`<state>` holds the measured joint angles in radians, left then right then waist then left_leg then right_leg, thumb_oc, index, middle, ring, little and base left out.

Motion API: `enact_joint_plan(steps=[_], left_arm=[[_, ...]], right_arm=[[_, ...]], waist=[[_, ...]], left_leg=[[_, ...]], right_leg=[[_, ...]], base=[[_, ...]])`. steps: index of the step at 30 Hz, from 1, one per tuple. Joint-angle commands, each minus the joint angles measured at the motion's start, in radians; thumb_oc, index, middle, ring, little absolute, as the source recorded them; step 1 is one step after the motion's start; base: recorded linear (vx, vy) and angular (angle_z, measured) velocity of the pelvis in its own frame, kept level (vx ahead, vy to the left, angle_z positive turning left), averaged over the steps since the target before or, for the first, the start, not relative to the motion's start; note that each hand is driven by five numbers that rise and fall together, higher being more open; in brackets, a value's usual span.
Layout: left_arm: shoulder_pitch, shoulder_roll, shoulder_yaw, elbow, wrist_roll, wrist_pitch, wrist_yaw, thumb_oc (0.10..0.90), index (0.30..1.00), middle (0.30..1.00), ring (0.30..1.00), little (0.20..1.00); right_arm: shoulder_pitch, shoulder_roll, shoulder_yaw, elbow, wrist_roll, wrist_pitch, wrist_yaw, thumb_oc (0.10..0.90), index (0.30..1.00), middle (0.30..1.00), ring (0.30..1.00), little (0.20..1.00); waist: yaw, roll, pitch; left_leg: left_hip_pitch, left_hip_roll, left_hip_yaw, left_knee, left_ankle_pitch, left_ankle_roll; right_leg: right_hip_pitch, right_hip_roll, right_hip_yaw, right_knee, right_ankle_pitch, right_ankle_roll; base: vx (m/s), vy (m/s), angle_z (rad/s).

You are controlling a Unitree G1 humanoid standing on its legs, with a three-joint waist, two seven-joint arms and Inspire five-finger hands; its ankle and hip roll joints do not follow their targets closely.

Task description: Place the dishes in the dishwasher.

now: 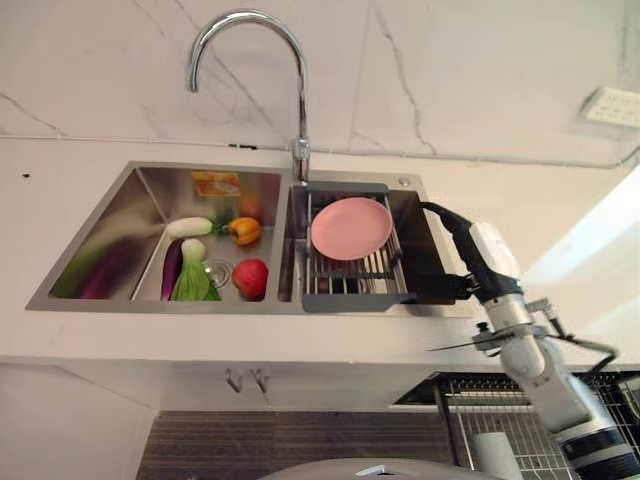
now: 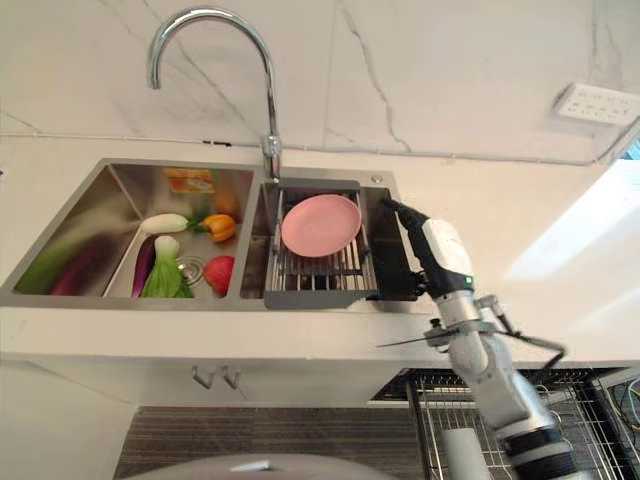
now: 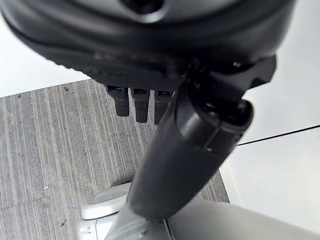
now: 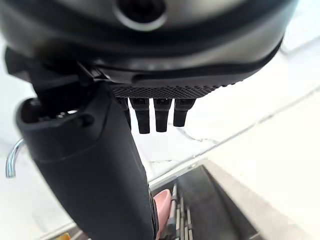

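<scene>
Left eye view gives us the pink plate (image 1: 351, 228) lying flat on the drying rack (image 1: 352, 272) over the sink's (image 1: 120, 225) right basin, and our right hand (image 1: 462, 250) sits just beside it at the rack's right edge, fingers straight, holding nothing. So the plate lies to the hand's left. Our left hand (image 3: 142, 102) hangs relaxed and empty above the floor. No readable writing anywhere.
</scene>
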<state>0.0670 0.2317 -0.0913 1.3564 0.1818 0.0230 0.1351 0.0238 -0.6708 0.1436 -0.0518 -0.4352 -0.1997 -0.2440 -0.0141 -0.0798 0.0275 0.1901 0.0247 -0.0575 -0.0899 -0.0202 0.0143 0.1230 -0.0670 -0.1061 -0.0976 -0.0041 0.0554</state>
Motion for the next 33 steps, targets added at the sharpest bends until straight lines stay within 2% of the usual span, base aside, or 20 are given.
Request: enact_joint_plan(steps=[1, 5, 8, 15, 33], left_arm=[[-0.058, -0.007, -0.021, 0.085, 0.036, -0.02, -0.029, 0.8, 0.9, 0.9, 0.9, 0.9], [-0.07, -0.01, -0.041, 0.077, 0.03, -0.022, -0.038, 0.8, 0.9, 0.9, 0.9, 0.9], [-0.074, -0.016, -0.055, 0.072, 0.018, -0.025, -0.041, 0.8, 0.9, 0.9, 0.9, 0.9], [-0.075, -0.017, -0.063, 0.066, -0.003, -0.027, -0.034, 0.8, 0.9, 0.9, 0.9, 0.9], [-0.077, -0.008, -0.114, 0.032, -0.036, -0.056, -0.03, 0.8, 0.9, 0.9, 0.9, 0.9]], right_arm=[[-0.192, -0.059, 0.027, -0.089, -0.044, -0.037, -0.032, 0.8, 0.9, 0.9, 0.9, 0.9], [-0.28, -0.101, 0.108, -0.05, -0.045, -0.031, -0.002, 0.8, 0.9, 0.9, 0.9, 0.9], [-0.33, -0.103, 0.154, -0.006, -0.059, -0.023, 0.002, 0.8, 0.9, 0.9, 0.9, 0.9], [-0.386, -0.084, 0.198, 0.033, -0.074, -0.009, 0.004, 0.8, 0.9, 0.9, 0.9, 0.9], [-0.495, -0.048, 0.309, 0.262, -0.118, 0.026, 0.006, 0.8, 0.9, 0.9, 0.9, 0.9]], waist=[[0.033, -0.023, -0.02], [0.037, -0.016, -0.02], [0.039, -0.014, -0.02], [0.043, -0.009, -0.02], [0.066, -0.006, -0.016]], left_leg=[[-0.03, 0.052, 0.035, 0.003, -0.09, -0.069], [-0.028, 0.056, 0.044, 0.003, -0.09, -0.075], [-0.029, 0.059, 0.045, 0.003, -0.089, -0.078], [-0.032, 0.058, 0.04, 0.003, -0.09, -0.077], [-0.043, 0.048, 0.028, 0.003, -0.091, -0.072]], right_leg=[[0.005, -0.1, -0.026, 0.048, -0.049, 0.104], [0.015, -0.092, -0.029, 0.023, -0.041, 0.102], [0.019, -0.09, -0.033, 0.018, -0.04, 0.102], [0.023, -0.093, -0.035, 0.015, -0.04, 0.102], [0.016, -0.1, -0.047, 0.016, -0.033, 0.108]], base=[[0.03, -0.039, -0.16], [0.03, -0.028, -0.11], [0.03, -0.017, 0.08], [0.01, -0.003, 0.08], [0.0, 0.003, 0.0]])
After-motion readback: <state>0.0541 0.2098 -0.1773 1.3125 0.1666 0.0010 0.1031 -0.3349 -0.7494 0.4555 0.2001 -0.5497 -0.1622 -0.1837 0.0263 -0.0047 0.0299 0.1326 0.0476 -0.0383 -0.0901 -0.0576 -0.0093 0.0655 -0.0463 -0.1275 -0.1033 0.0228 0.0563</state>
